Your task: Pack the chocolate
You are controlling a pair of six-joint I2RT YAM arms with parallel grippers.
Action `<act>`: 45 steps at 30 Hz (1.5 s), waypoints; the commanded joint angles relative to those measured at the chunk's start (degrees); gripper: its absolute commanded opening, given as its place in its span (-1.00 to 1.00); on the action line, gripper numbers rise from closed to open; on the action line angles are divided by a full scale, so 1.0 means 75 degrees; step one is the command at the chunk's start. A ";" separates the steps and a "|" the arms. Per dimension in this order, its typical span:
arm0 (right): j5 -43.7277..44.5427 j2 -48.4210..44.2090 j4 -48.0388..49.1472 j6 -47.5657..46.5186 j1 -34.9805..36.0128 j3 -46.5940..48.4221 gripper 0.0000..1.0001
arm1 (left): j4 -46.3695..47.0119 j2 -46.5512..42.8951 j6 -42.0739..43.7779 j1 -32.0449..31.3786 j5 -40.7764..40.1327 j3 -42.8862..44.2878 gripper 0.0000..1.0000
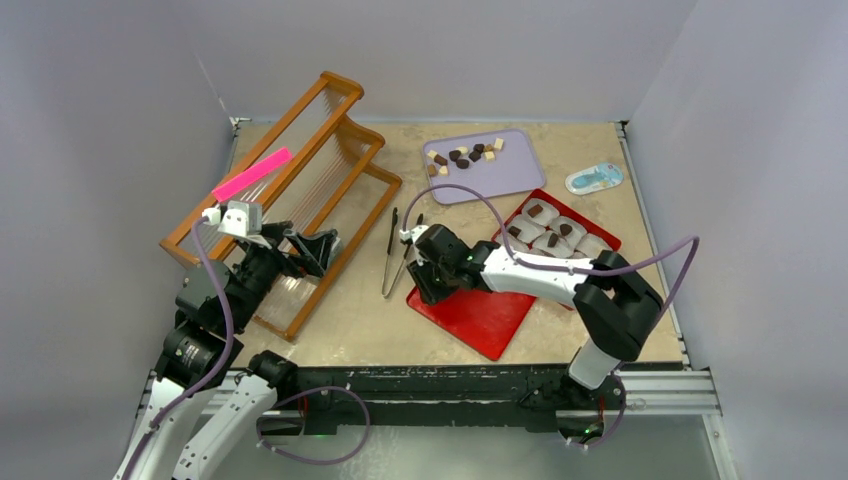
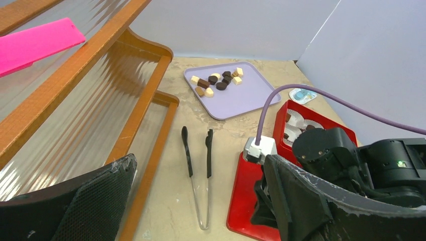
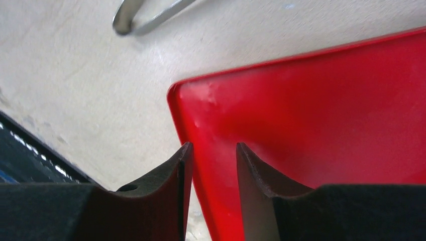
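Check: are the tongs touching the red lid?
Apart. The left wrist view shows a strip of bare table between the tongs and the left edge of the red lid.

Brown, cream chocolate (image 1: 461,157); lilac tray (image 1: 507,180)

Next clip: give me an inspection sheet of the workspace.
Surface: beige mottled table.
Job's things: chocolate loose on lilac tray; more in cups in red box; lid flat on the table.
Clutter: tongs, wooden rack with pink strip, blue-white gadget.
Grippers: left gripper open, over the rack; right gripper closing, astride the lid's edge.
Cables: purple cable arcs from the right wrist; another along the left arm.
Surroundings: plain walls; nothing else seen.
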 commanded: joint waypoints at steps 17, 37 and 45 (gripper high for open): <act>0.0289 0.0405 -0.0072 -0.0607 0.0865 0.0068 -0.29 | 0.0045 0.0048 0.0107 -0.0034 -0.0209 0.0021 0.94; 0.0832 0.0064 -0.0009 -0.0844 0.1387 0.0155 -1.00 | 0.0029 0.0157 0.0113 -0.0036 -0.0252 0.0011 0.94; 0.0162 -0.0982 -0.0513 -0.1081 0.1383 0.0433 -1.00 | 0.0588 0.0028 0.0610 -0.0045 0.0312 -0.0367 0.90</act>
